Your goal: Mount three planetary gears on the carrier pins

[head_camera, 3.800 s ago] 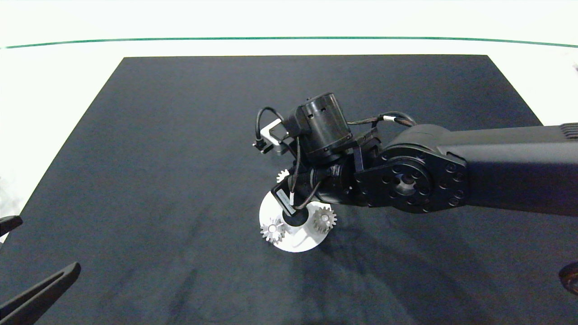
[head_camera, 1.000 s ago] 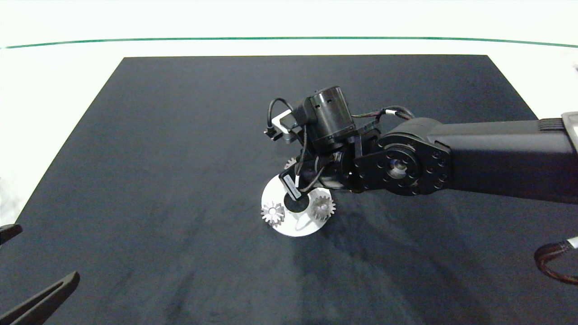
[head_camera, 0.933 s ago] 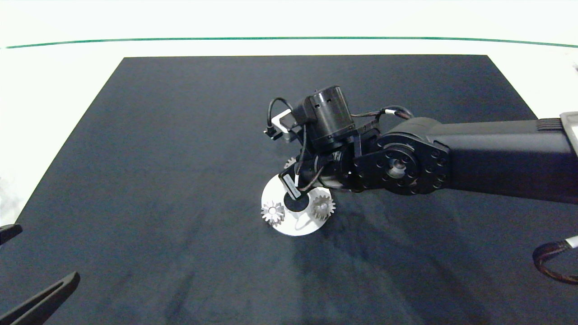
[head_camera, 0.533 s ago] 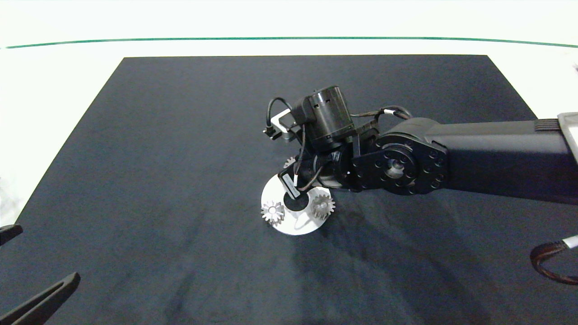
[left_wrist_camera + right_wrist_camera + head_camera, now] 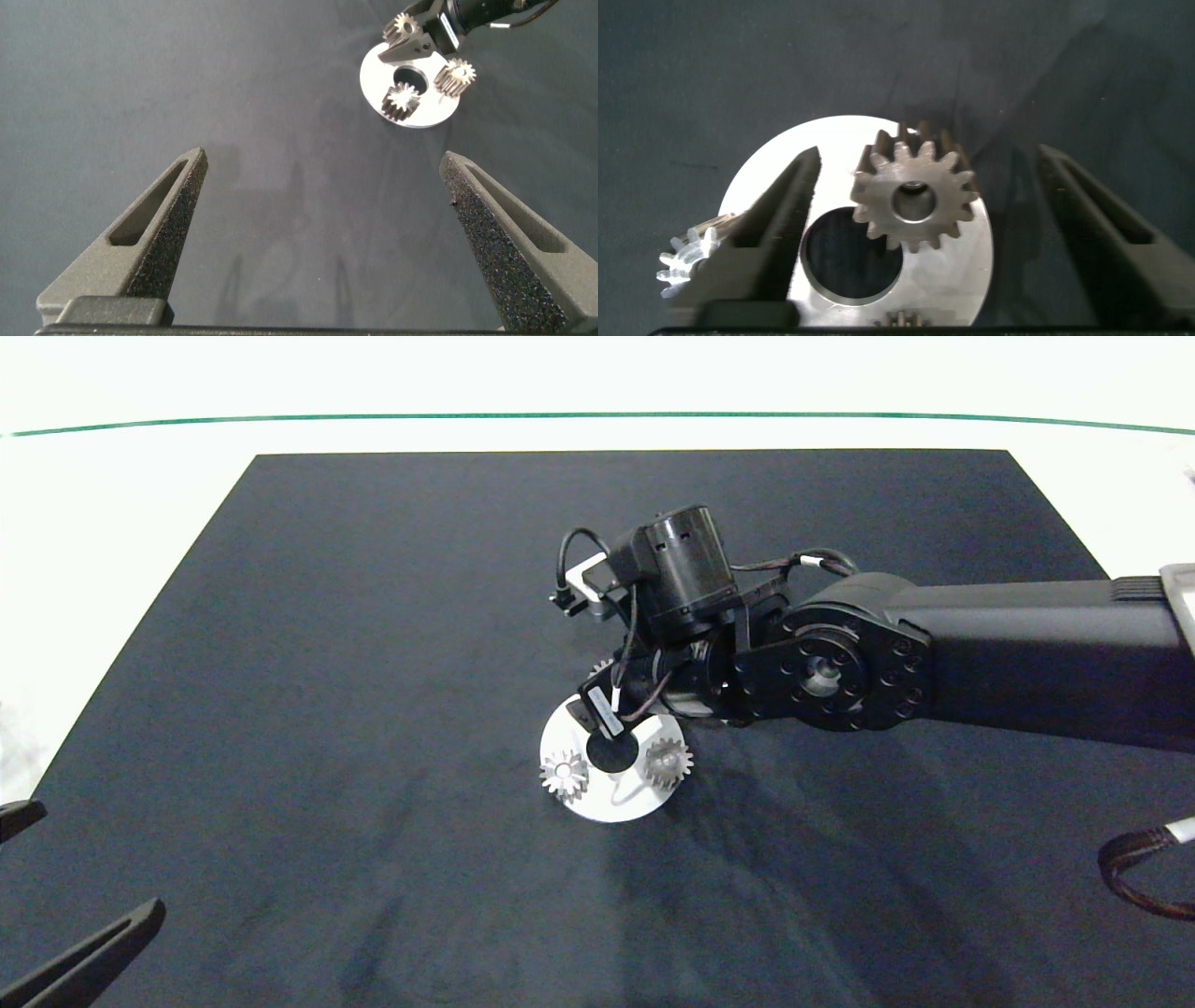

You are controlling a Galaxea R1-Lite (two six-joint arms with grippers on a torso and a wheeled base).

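The white carrier disc (image 5: 611, 807) lies mid-mat with a silvery planetary gear sitting at each of its three positions. Two gears (image 5: 564, 775) (image 5: 668, 763) show plainly; the third (image 5: 602, 669) peeks out at the disc's far edge under my right gripper (image 5: 605, 698). In the right wrist view that gear (image 5: 915, 199) sits flat on the disc (image 5: 962, 280), between the open fingers of the right gripper (image 5: 929, 154) and touching neither. The carrier pins are hidden by the gears. My left gripper (image 5: 324, 157) is parked open near the mat's near-left corner, holding nothing.
The black mat (image 5: 373, 616) covers most of the white table (image 5: 112, 523). The right arm (image 5: 980, 663) reaches across the mat's right half. A brown cable loop (image 5: 1134, 873) hangs at the right edge.
Since 3.8 s ago the disc with its gears has shifted a little away from me. Over the last second the right wrist has moved slightly away from me.
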